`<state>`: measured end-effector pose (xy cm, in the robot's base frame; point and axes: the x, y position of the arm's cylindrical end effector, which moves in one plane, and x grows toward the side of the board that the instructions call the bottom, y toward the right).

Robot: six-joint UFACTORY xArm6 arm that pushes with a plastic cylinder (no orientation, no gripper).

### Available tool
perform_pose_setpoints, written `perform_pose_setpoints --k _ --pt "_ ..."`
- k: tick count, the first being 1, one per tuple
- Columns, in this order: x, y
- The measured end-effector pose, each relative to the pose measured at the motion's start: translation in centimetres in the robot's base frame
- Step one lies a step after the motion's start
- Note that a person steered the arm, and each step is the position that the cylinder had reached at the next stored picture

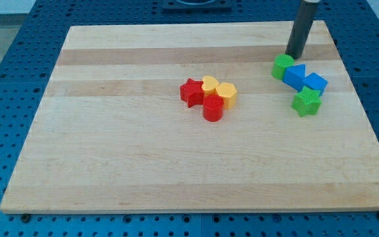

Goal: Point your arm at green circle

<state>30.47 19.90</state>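
The green circle (282,66) sits on the wooden board (110,151) at the view's upper right. My tip (294,57) stands right at its upper right edge, touching or nearly touching it. Two blue blocks (295,76) (315,83) lie just right of and below the green circle, in a tight row. A green star (306,101) sits below them.
Near the board's middle a cluster holds a red star (191,91), a yellow heart-like block (210,84), a yellow hexagon (226,94) and a red cylinder (213,108). The board's right edge runs close to the blue blocks.
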Motion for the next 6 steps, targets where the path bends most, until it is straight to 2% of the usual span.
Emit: perform_pose_setpoints --k 1,2,4,5,6 --pt "-0.1 -0.1" --pt "-1.1 -2.6" --pt "-1.4 -11.2" --pt "0.2 -13.1" --pt "2.9 -12.5"
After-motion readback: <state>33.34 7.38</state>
